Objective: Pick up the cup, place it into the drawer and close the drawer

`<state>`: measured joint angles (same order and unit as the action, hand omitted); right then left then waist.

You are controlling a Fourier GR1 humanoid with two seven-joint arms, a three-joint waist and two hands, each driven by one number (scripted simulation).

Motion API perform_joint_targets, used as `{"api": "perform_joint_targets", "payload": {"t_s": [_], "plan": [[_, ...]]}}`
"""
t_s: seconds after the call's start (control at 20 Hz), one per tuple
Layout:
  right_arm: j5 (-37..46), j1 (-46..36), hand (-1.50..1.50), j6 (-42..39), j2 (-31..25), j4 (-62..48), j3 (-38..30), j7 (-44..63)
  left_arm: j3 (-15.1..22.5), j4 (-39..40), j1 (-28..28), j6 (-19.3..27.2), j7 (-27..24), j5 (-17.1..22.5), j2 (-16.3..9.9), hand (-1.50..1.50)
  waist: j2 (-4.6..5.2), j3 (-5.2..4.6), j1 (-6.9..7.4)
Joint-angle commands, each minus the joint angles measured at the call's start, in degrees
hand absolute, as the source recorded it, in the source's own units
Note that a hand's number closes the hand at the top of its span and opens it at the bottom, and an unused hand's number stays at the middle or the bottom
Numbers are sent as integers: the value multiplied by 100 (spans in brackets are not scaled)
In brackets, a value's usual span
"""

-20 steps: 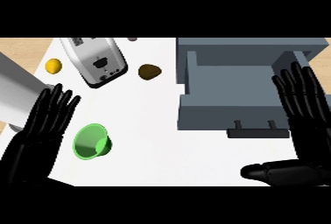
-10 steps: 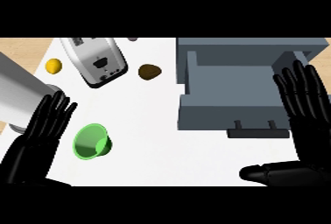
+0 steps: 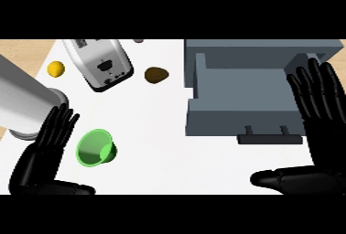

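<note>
Left hand (image 3: 46, 148): fingers straight and together, open, holding nothing. It stands just beside the cup (image 3: 94, 147), on the cup's left; I cannot tell whether the fingers touch the rim. Right hand (image 3: 317, 98): also open, fingers straight, thumb out low at the view's right edge. It lies over the right side of the drawer (image 3: 243, 87) and grips nothing.

Step in hand: the approach to the pick. I judge the task to be at its start, since the cup is not yet grasped and the drawer is already pulled out (its handle (image 3: 270, 135) faces me).

Position of task items: the green cup stands upright on the white counter (image 3: 162, 132), mouth up, well apart from the drawer. The drawer sits at upper right, interior bare as far as I can see.

Next move, as I read it: bring the left hand round the cup and curl fingers and thumb about its wall. The upright cup may tip over if nudged from the side.

Other items: a toaster (image 3: 101, 64), a yellow fruit (image 3: 56, 68) and a brown lump (image 3: 156, 74) sit at the far side, clear of the path to the drawer. A grey cylinder (image 3: 24, 105) stands close above the left hand.
</note>
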<state>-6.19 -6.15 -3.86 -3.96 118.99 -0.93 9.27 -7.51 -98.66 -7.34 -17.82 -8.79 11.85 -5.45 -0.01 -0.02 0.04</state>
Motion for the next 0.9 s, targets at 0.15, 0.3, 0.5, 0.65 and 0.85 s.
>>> {"api": "perform_joint_targets", "payload": {"t_s": [0.15, 0.3, 0.5, 0.65, 0.85], "plan": [[-290, 56, -150, -220, -175, 60, -258, 76, -148, 1242, 411, -62, -742, -399, -48, -150, 1, 1, -15], [89, 106, -150, -74, 96, -151, 108, -178, -305, 1279, 73, -440, -842, -162, -234, -150, -1, 1, 5], [-23, 208, -150, -245, 25, -234, -26, -366, -343, 2278, 698, -301, -1272, -492, -267, -150, 2, 1, -12], [-343, 390, -150, -455, -115, 79, -270, -349, -214, 2131, 122, -334, -1634, -675, -165, -150, -3, 2, -4], [-526, -81, -150, -248, -228, 274, -388, 375, -308, 3229, 825, -323, -1976, -705, -175, -150, -1, 0, -22]]}}
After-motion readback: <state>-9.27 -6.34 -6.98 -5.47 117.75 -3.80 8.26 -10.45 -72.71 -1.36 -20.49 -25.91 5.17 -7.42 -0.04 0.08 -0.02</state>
